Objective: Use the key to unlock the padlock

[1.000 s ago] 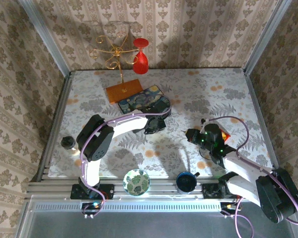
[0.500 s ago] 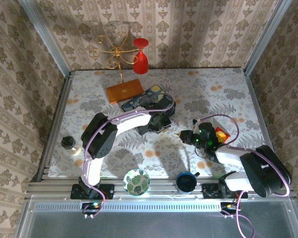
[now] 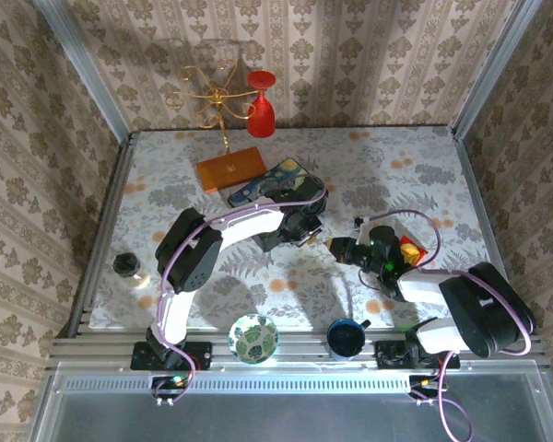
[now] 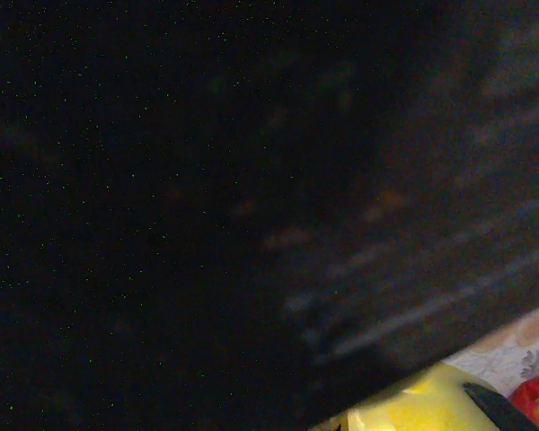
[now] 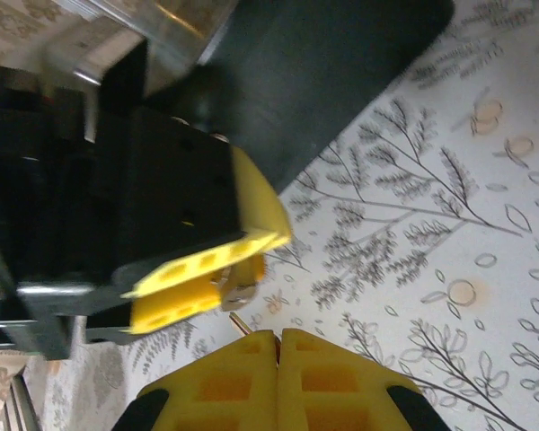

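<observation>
In the right wrist view, my left gripper (image 5: 249, 269) holds its yellow fingers (image 5: 207, 259) shut on the padlock (image 5: 241, 289), a tiny brassy and silvery piece pinched at their tips. My right gripper (image 5: 278, 334) is shut on the key (image 5: 241, 323). The key's thin tip sticks out from the closed pads, just below the padlock and slightly apart from it. From above, the left gripper (image 3: 311, 232) and the right gripper (image 3: 337, 246) face each other closely over the middle of the table. The left wrist view is dark and blurred.
A painted blue box (image 3: 269, 179) lies just behind the left gripper, next to an orange wooden base (image 3: 230, 168) with a gold stand and a red glass (image 3: 261, 110). A patterned bowl (image 3: 253, 337) and a blue mug (image 3: 347, 338) sit at the near edge. A small dark jar (image 3: 126, 265) stands at the left.
The left gripper has moved right with the padlock and the right gripper has moved left with the key, so the two now nearly meet.
</observation>
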`<state>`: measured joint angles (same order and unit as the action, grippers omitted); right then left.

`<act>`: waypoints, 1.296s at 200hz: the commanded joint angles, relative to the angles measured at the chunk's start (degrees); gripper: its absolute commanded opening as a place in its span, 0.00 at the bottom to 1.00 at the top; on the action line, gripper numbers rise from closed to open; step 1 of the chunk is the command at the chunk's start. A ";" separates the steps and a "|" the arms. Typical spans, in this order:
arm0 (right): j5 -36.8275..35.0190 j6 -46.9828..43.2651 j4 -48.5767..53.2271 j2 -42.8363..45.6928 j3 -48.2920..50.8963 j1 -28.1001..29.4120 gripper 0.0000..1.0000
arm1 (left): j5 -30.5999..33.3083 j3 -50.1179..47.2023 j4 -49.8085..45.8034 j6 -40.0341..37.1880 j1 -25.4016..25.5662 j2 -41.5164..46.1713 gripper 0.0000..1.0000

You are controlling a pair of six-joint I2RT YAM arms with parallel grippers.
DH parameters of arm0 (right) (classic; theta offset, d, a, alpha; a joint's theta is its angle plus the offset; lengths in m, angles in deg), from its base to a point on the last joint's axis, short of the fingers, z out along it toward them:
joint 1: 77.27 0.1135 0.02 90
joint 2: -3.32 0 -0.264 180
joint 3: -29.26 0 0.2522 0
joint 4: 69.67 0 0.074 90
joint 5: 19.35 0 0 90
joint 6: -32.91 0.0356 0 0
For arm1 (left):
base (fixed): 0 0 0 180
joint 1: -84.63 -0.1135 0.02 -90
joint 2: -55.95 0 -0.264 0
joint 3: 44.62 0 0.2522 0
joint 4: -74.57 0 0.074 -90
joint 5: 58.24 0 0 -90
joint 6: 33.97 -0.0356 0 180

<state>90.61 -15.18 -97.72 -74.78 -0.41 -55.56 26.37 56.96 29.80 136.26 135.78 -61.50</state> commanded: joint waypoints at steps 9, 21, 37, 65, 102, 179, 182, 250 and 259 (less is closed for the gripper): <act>-1.98 -1.62 0.36 2.45 1.20 0.35 0.00 | -3.57 0.63 4.72 5.82 0.78 -1.95 0.14; -2.61 -1.01 0.57 3.07 1.79 0.35 0.00 | -3.43 0.82 5.91 6.37 0.82 -2.08 0.14; -4.08 -0.22 0.41 4.07 2.85 0.40 0.00 | -3.36 1.03 7.09 7.75 0.93 -2.26 0.14; -7.38 0.58 0.27 6.29 4.40 0.35 0.00 | -3.58 1.54 8.24 9.07 1.31 -2.61 0.13; -8.98 0.88 -0.14 6.60 4.38 0.26 0.00 | -4.43 1.86 8.74 10.28 1.33 -2.76 0.13; -7.75 4.48 -11.06 -1.26 3.61 0.31 0.00 | -5.35 1.56 10.89 11.84 1.48 -3.05 0.13; -7.67 4.56 -11.36 -2.73 3.67 0.32 0.00 | -5.41 1.57 10.97 11.83 1.44 -3.05 0.13; -8.60 4.61 -11.60 -2.06 3.68 0.32 0.00 | -5.77 1.05 12.30 12.36 1.44 -3.31 0.12; -9.16 4.67 -11.12 -1.98 3.60 0.35 0.00 | -5.77 1.05 12.30 12.40 1.47 -3.31 0.12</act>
<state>83.60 -10.61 -107.16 -77.76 3.72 -55.56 25.28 57.70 38.85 145.24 136.42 -62.94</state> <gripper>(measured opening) 0.060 0.303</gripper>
